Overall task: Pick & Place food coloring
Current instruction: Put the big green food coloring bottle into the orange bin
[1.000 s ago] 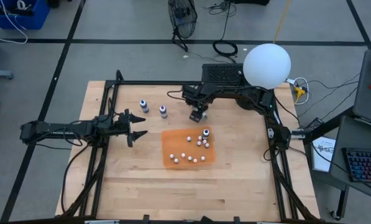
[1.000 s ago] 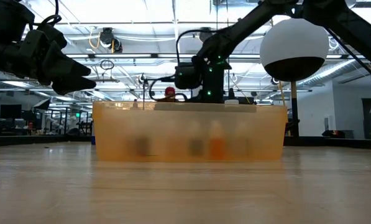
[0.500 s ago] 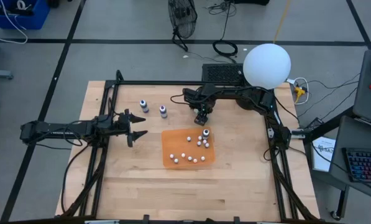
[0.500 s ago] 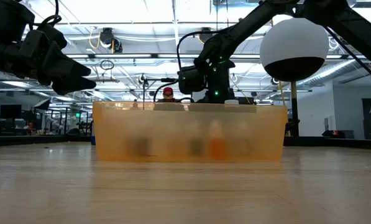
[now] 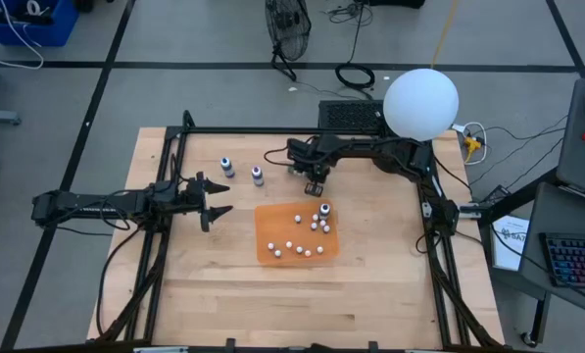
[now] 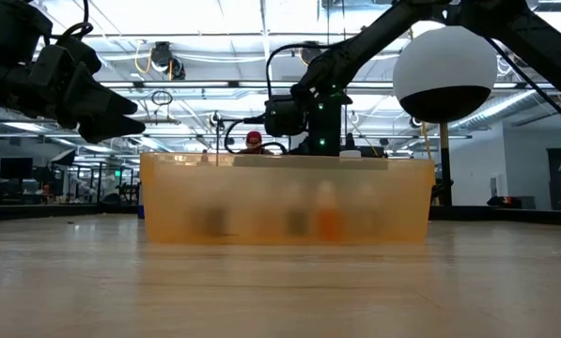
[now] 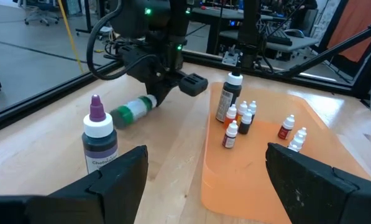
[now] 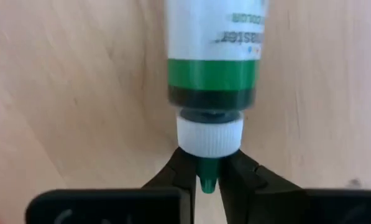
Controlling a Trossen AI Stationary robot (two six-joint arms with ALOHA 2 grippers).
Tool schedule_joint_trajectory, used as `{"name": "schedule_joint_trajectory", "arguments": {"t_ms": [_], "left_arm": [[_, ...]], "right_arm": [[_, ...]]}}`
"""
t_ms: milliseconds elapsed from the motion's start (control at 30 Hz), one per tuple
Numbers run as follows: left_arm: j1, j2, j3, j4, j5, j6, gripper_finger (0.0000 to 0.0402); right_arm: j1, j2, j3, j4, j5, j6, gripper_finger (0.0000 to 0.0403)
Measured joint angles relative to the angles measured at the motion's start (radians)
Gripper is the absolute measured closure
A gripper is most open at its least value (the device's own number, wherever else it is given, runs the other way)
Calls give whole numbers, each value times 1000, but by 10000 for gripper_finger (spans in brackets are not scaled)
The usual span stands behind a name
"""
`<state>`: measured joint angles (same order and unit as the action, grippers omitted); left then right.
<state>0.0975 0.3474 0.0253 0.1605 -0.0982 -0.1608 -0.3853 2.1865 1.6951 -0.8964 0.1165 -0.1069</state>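
Where the table's far middle lies, the right gripper [image 5: 315,182] reaches in from the right and pinches the green tip of a green food coloring bottle [image 7: 132,110], which lies on its side on the wood just beyond the far edge of the orange tray [image 5: 265,224]. In the right wrist view the two dark fingers [image 8: 180,171] press against the green nozzle below the white cap, with the bottle's green band and white label [image 8: 215,28] stretching away over the tabletop.

The shallow orange tray sits at the table's centre and holds a scatter of small bottles with white caps [image 5: 295,247], most of them spread over its near and middle parts. At its far right corner stands a taller dark bottle with a white cap [image 7: 229,98], with a cluster of little red and dark bottles [image 7: 240,122] just beside it. In the low view the tray's translucent wall [image 6: 285,201] shows only blurred shapes inside.

To the left of the tray's far edge, two more food coloring bottles stand upright on the bare wood: a blue-tinted one [image 5: 226,167] farther left and a purple-capped one [image 5: 257,176] nearer the right gripper.

The left gripper [image 5: 215,201] hovers at the table's left side, fingers spread wide and holding nothing, pointed toward the tray.
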Motion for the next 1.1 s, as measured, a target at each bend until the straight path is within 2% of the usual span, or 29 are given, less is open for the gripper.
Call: {"name": "schedule_joint_trajectory", "arguments": {"t_ms": [200,300,500,767,1000,1100], "left_arm": [[0,0,0,0,0,0,78],[0,0,0,0,0,0,78],[0,0,0,0,0,0,78],[0,0,0,0,0,0,78],[0,0,0,0,0,5,78],[0,0,0,5,-2,67,78]], "right_arm": [[52,-99,0,61,140,-68,372],[78,-168,1,63,173,-83,372],[146,-322,2,30,172,-40,372],[297,-436,1,-74,171,34,372],[413,-490,-155,1,172,37,372],[443,-512,-237,76,171,39,372]]}}
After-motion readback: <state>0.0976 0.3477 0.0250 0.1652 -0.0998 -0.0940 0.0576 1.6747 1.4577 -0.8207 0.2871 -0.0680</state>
